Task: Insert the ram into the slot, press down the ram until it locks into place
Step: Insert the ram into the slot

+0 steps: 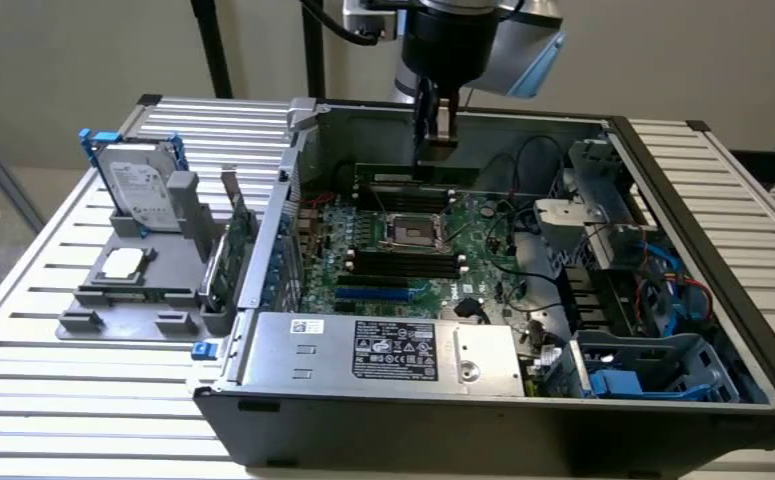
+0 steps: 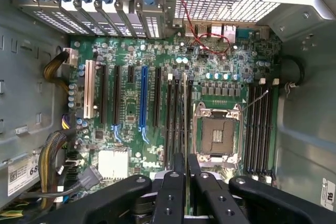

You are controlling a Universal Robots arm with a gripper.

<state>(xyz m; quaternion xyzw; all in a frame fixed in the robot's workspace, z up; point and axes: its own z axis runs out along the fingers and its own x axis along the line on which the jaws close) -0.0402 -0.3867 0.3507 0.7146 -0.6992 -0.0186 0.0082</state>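
Pinching the ram [image 1: 403, 175] between the fingers [image 2: 172, 187], pressed onto its two flat faces near mid-length, with the stick standing on its long edge. Sitting in the upper middle of the exterior view, inside the open computer case [image 1: 741, 300] on the slatted bench [image 1: 27, 330], on the far side of the processor socket [image 1: 407, 232]. Appearing edge-on in the wrist view as a thin line running along the slot [image 2: 185, 90], one of several parallel black sockets beside the processor socket and well apart from the blue socket [image 2: 143, 103]. Not managing to tell, from either view, the stance of the end latches.

Seemingly still lowering the ram toward the slot, judging by that alignment. Probably calling, for a clean result, for:
- Holding the stick upright and parallel to the slot along its whole length.
- Matching both ends to the guides at the latches, not letting one corner enter first.
- Pressing straight down through the middle, evenly, without rocking toward the neighbouring sockets.
- Avoiding any drag across the small parts on the motherboard [image 1: 474, 225].
- Counting the lock as made only with both latches closed against the ends of the stick.
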